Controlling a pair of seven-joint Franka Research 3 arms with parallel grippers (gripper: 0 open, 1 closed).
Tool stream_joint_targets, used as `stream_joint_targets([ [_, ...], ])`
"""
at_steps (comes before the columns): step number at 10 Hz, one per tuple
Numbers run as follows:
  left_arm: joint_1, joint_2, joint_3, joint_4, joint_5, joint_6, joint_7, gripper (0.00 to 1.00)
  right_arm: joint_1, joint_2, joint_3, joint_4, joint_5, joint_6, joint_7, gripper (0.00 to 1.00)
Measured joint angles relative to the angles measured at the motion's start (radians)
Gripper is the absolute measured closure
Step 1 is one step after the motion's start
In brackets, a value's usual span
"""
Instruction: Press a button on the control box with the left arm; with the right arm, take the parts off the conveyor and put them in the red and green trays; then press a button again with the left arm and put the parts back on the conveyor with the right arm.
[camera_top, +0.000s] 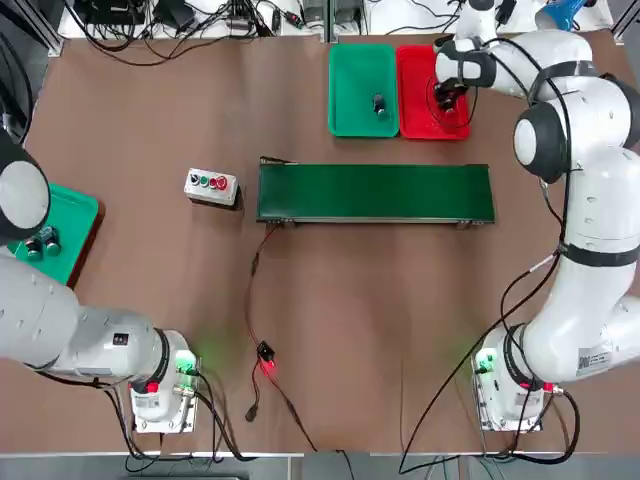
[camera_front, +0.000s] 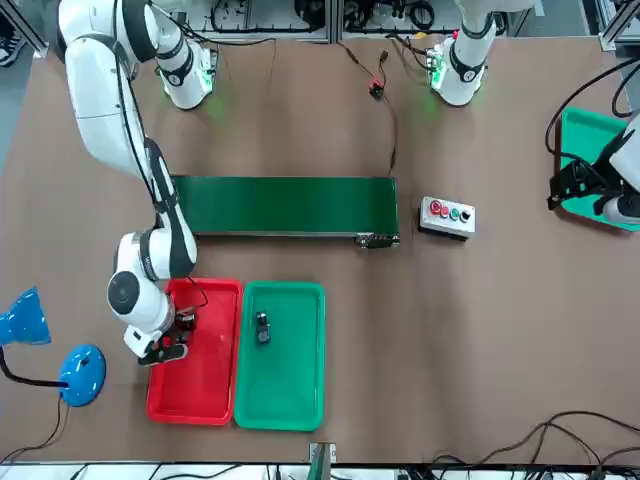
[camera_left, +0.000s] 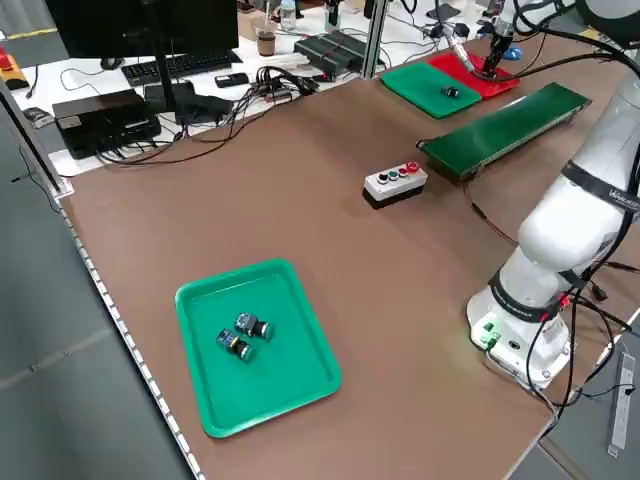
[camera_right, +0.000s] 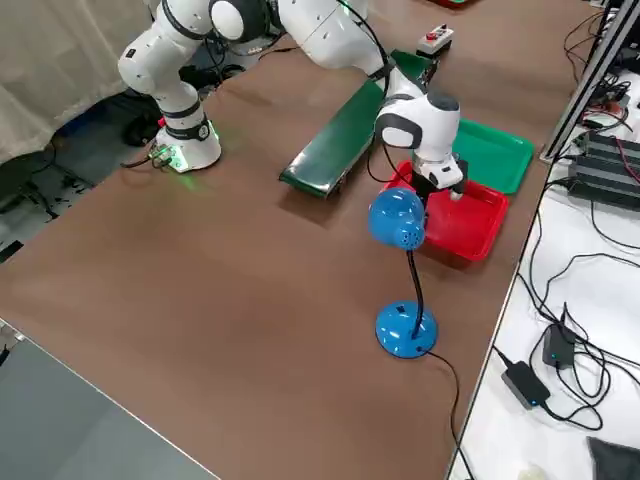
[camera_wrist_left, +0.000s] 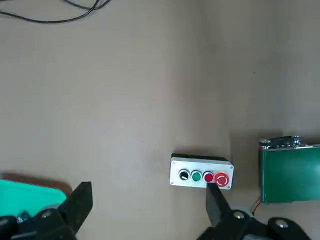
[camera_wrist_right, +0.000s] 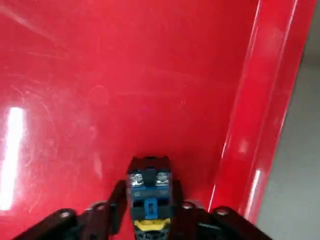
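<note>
right gripper (camera_wrist_right: 148, 220): down in red tray (camera_top: 415, 110), upper right of top view; fingers closing on small part (camera_wrist_right: 148, 200), one either side of its body.
part: blocky dark plastic housing, blue face, yellow tab; likely light, rigid, not fragile. Flat side faces look the best hold; smooth plastic may slip.
red tray: glossy hard plastic, raised rim, scuffed floor.
green tray (camera_top: 352, 85): same shape, just beside red; second part (camera_top: 379, 104) lying in it.
conveyor (camera_top: 375, 192): flat green belt, centre frame, bare.
left gripper (camera_wrist_left: 145, 205): parked at left of table, fingers spread wide, empty; control box (camera_wrist_left: 201, 173) ahead.
</note>
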Motion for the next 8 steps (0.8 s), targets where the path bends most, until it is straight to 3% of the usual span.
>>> stream_joint_targets([
  [2, 0.0, 0.001, 0.0, 0.0, 0.0, 0.0, 0.0, 0.0, 0.003, -0.002, 0.0, 0.001, 0.0, -0.022, 0.0, 0.67],
  [4, 0.0, 0.003, 0.0, 0.0, 0.0, 0.0, 0.0, 0.0, 0.003, -0.018, 0.0, 0.012, 0.0, -0.12, 0.0, 0.67],
  [8, 0.0, 0.004, 0.0, 0.0, 0.0, 0.0, 0.0, 0.0, 0.001, -0.211, -0.005, 0.037, 0.0, -0.548, -0.038, 0.67],
])
